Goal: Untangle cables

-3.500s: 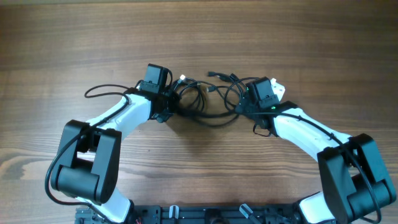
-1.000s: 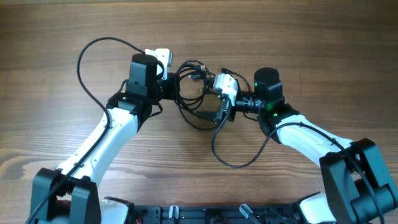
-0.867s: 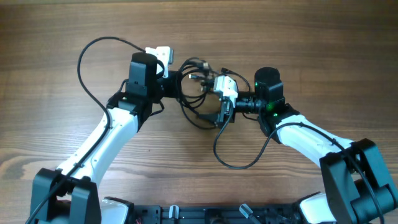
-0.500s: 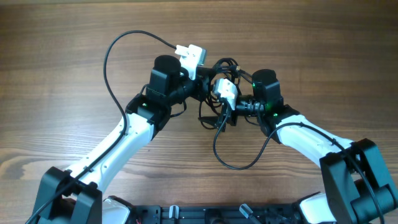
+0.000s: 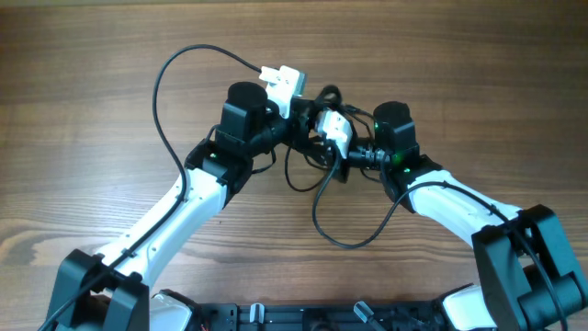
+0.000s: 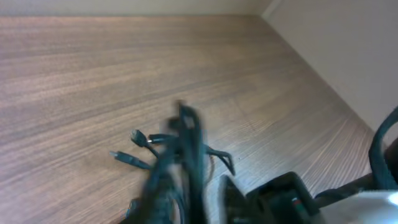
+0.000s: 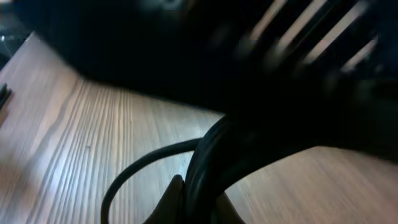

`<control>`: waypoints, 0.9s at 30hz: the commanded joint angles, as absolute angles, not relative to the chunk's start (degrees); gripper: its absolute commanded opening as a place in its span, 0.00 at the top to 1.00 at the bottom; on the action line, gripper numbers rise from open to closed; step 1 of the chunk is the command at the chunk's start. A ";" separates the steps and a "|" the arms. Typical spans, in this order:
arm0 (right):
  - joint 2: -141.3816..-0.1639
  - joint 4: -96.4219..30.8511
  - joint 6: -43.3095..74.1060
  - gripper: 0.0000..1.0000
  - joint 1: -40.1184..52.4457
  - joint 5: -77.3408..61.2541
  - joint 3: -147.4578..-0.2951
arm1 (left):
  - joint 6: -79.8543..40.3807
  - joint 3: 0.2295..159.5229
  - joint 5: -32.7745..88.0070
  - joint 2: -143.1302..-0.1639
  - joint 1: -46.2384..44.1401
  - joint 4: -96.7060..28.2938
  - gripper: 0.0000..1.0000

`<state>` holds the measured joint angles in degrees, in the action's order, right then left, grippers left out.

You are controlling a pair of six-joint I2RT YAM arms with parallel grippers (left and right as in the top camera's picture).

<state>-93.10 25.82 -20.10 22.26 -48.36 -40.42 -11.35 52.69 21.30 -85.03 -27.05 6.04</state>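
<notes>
The right claw [image 5: 323, 138] has just snapped shut on the tangled cables [image 6: 183, 146], held above mid-bench [image 5: 92, 55] between both arms; the left claw's [image 5: 296, 118] grip is unclear, so a handover seems underway.

Bare table [image 5: 459, 55] runs across the top strip and down the far left and right edges of the overhead view; I could pass a gripper there. The centre is crowded. The left gripper [image 5: 292, 119] and right gripper [image 5: 331, 140] meet in the knot of cables [image 5: 310, 154]. A looping lead [image 5: 161, 83] fences part of the upper left, and a sagging lead [image 5: 342, 241] hangs below centre. The left arm [image 5: 184, 198] and right arm [image 5: 450, 198] block the lower corners.
</notes>
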 commanded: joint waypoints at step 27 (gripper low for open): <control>-92.03 60.20 29.78 0.96 20.01 -44.01 -40.88 | 12.62 53.04 23.86 -70.11 -18.96 -18.98 0.00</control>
<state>-93.10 57.52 24.25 20.18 -43.22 -40.10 4.78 52.86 21.15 -70.59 -17.89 -18.94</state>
